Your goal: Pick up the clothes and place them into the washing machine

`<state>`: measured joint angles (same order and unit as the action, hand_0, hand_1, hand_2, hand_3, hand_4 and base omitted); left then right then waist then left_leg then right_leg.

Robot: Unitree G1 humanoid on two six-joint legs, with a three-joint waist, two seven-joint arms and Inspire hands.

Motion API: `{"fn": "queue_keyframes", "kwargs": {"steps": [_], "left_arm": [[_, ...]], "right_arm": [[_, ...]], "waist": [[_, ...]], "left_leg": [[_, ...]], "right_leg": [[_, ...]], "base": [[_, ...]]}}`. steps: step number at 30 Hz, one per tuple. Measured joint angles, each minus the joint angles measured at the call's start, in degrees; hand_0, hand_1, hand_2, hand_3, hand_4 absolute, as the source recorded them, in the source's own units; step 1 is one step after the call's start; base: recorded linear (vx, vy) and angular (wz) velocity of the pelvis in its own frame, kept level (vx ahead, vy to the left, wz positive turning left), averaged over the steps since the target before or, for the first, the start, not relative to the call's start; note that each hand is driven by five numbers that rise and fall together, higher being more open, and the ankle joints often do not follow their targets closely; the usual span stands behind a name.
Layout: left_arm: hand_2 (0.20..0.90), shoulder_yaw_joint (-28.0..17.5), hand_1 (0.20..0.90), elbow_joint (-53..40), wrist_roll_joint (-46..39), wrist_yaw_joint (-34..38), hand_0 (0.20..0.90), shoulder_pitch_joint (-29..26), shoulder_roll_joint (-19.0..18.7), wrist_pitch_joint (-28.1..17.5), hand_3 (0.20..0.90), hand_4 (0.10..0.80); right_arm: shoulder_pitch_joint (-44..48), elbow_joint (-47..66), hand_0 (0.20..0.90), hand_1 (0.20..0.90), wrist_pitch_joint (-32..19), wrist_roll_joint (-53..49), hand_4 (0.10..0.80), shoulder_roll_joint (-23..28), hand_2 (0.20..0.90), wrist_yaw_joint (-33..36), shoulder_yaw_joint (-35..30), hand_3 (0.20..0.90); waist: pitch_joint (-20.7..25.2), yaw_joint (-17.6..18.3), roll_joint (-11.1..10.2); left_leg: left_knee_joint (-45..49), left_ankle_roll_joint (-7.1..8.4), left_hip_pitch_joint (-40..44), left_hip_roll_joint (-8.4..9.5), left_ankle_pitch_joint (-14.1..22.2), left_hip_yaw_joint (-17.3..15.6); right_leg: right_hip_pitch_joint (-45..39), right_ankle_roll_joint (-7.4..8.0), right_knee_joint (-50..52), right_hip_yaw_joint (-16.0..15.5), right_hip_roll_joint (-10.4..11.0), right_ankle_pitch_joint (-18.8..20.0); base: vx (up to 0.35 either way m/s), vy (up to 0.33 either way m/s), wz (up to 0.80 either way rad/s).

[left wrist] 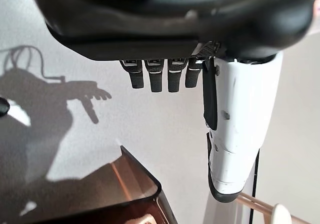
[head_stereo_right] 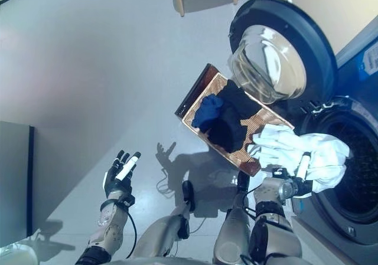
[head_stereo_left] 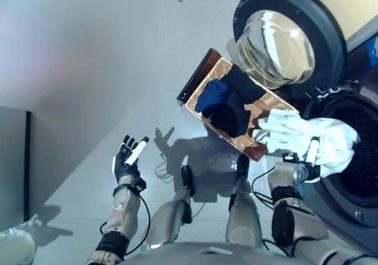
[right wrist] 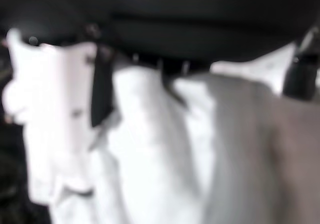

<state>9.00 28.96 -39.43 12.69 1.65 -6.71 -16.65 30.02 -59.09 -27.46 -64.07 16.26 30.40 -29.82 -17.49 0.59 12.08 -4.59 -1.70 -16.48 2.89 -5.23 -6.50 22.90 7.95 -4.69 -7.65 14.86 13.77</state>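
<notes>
While our right hand has its fingers clamped on the crumpled white cloth garment, that piece hangs at the mouth of the dark front-loading washing machine drum, not yet inside as far as we can tell. Right wrist view is filled with white fabric bunched against the palm, so the grip looks solid. Round glass-and-grey machine door stands swung wide.

Our left hand is idle over the grey floor, fingers apart and straight, holding nothing.

Progress: first garment in transit, none visibly loaded. Left to do: a blue cloth item and a black cloth item lie in the brown woven rectangular basket beside the door. We'd judge roughly a third done once this piece drops in.
</notes>
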Motion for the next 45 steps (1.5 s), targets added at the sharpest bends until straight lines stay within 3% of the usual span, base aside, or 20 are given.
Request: {"fn": "queue_keyframes", "kwargs": {"steps": [7, 11, 19, 28, 37, 45], "left_arm": [[0.9, 2.9, 0.9, -1.6, 0.0, -1.8, 0.9, 1.8, -0.3, 0.0, 0.9, 0.8], [0.9, 3.4, 0.9, -2.2, -0.1, -2.8, 0.9, 1.4, -0.8, -0.1, 0.9, 0.8], [0.9, 5.4, 0.9, -4.3, -1.0, -2.8, 0.9, -0.4, -0.7, -1.3, 0.9, 0.8], [0.9, 5.7, 0.9, -4.4, -1.0, -2.6, 0.9, -2.1, -0.4, -1.4, 0.9, 0.8], [0.9, 5.4, 0.9, -4.2, -0.9, -2.3, 0.9, -2.2, -0.5, -1.8, 0.9, 0.8], [0.9, 5.0, 0.9, -2.5, -0.9, -1.3, 0.9, -5.6, -0.6, -2.2, 0.9, 0.8]], "right_arm": [[8.1, -3.2, 0.2, 0.2, 0.4, -1.8, 0.3, 14.7, 0.2, 0.7, -1.5, 0.2], [11.6, -5.3, 0.2, 0.2, 1.3, -1.7, 0.3, 20.7, 0.2, 1.1, -1.8, 0.2], [16.9, -8.5, 0.2, 0.2, 1.5, -1.7, 0.3, 31.9, 0.2, 3.2, -2.2, 0.2], [18.1, -7.8, 0.2, 0.2, 1.3, -1.4, 0.3, 36.3, 0.2, 6.5, -4.2, 0.2], [17.6, -7.8, 0.2, 0.2, 0.7, 0.3, 0.3, 43.0, 0.2, 7.8, -5.2, 0.2], [15.6, -7.1, 0.2, 0.2, -0.2, 0.9, 0.3, 42.0, 0.2, 8.7, -9.5, 0.2]], "waist": [[0.6, -1.8, 6.7], [0.5, -3.0, 7.0], [0.4, -3.1, 9.2], [0.1, -2.6, 9.1], [-0.5, -0.6, 8.3], [-1.3, 0.2, 7.3]], "left_leg": [[0.0, -0.95, -2.8, 2.35, 0.2, -2.0], [0.0, -0.95, -4.5, 3.02, 0.2, -1.7], [0.0, -0.92, -7.5, 4.41, 0.2, -0.4], [0.0, -0.9, -8.2, 6.14, 0.2, 0.7], [0.0, -0.91, -8.2, 6.16, 0.2, 0.8], [0.0, -0.91, -7.1, 6.07, 0.2, 0.8]], "right_leg": [[4.6, 1.72, 0.0, 3.3, 2.0, 1.1], [7.7, 2.29, 0.0, 5.5, 2.3, 1.8], [10.8, 3.04, 0.4, 5.5, 3.8, 1.8], [11.9, 4.03, 0.6, 6.2, 5.5, 1.6], [11.9, 4.15, 0.7, 6.2, 5.4, 1.5], [11.1, 4.03, 1.7, 6.2, 5.2, 1.4]], "base": [[0.003, 0.024, -0.1], [0.001, -0.019, 0.03], [0.016, -0.028, 0.09], [0.031, -0.009, -0.05], [0.007, -0.005, -0.01], [0.04, 0.023, -0.07]]}}
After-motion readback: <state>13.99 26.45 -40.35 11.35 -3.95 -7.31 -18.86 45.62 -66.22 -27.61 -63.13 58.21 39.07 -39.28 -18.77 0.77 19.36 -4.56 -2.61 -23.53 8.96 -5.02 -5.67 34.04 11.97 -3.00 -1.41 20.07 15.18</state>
